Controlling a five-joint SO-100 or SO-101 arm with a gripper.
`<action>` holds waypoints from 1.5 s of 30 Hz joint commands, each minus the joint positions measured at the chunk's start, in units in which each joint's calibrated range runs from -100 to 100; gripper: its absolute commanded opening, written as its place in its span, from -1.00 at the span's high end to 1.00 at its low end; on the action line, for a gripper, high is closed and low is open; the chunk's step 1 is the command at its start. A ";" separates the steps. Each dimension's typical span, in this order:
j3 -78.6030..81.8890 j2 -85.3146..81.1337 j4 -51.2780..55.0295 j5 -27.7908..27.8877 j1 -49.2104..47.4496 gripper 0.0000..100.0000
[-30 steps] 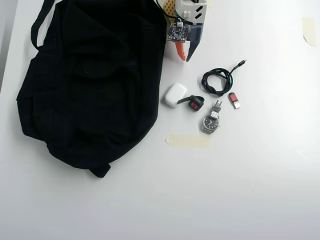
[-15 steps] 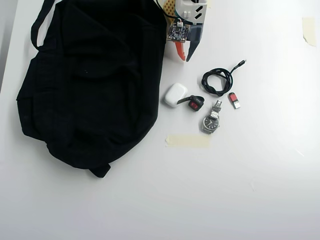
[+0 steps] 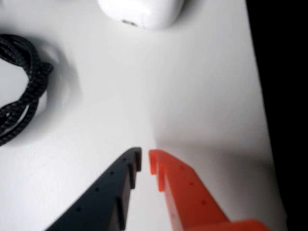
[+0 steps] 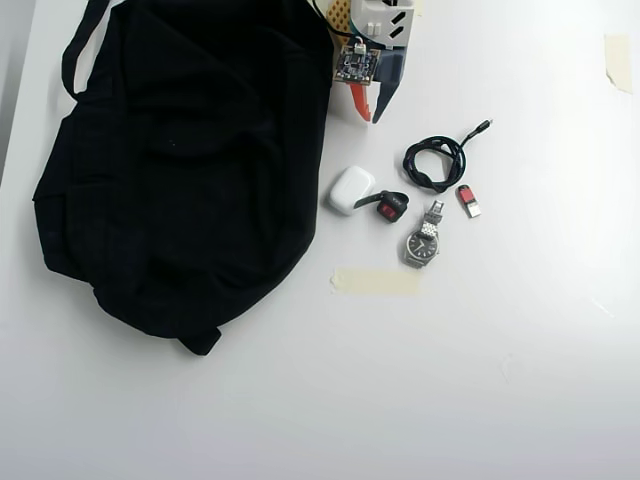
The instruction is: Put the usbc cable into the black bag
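The coiled black braided usbc cable [image 4: 437, 160] lies on the white table right of the bag; in the wrist view its coil [image 3: 21, 86] is at the left edge. The black bag [image 4: 190, 160] lies flat, filling the upper left of the overhead view. My gripper [image 4: 368, 112] sits at the top, between bag and cable, empty. In the wrist view my gripper [image 3: 145, 161] has a black finger and an orange finger almost touching over bare table.
A white earbud case [image 4: 350, 189] lies below the gripper, also at the top of the wrist view [image 3: 142, 12]. Beside it are a small black-red object [image 4: 392, 207], a wristwatch [image 4: 424, 240], a red usb stick [image 4: 468, 200] and tape [image 4: 375, 281].
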 commanded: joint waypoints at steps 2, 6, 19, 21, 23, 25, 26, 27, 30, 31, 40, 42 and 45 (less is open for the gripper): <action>0.66 -0.52 0.60 0.21 -0.22 0.96; 0.66 -0.52 0.60 0.21 -0.22 0.96; 0.66 -0.52 0.60 0.21 -0.22 0.96; 0.66 -0.52 0.60 0.21 -0.22 0.96; 0.66 -0.52 0.94 0.37 0.31 0.96; 0.66 -0.52 0.94 0.32 0.83 0.96; 0.66 -0.52 0.94 0.26 1.06 0.96; 0.66 -0.52 0.94 0.26 1.06 0.96; 0.66 -0.52 0.86 0.26 1.13 0.96; 0.66 -0.60 0.51 0.11 1.13 0.96; 0.66 -0.52 -22.74 0.32 0.31 0.96; 0.66 -0.44 -22.74 0.32 0.83 0.96; -0.24 -0.52 -22.74 1.31 -1.26 0.95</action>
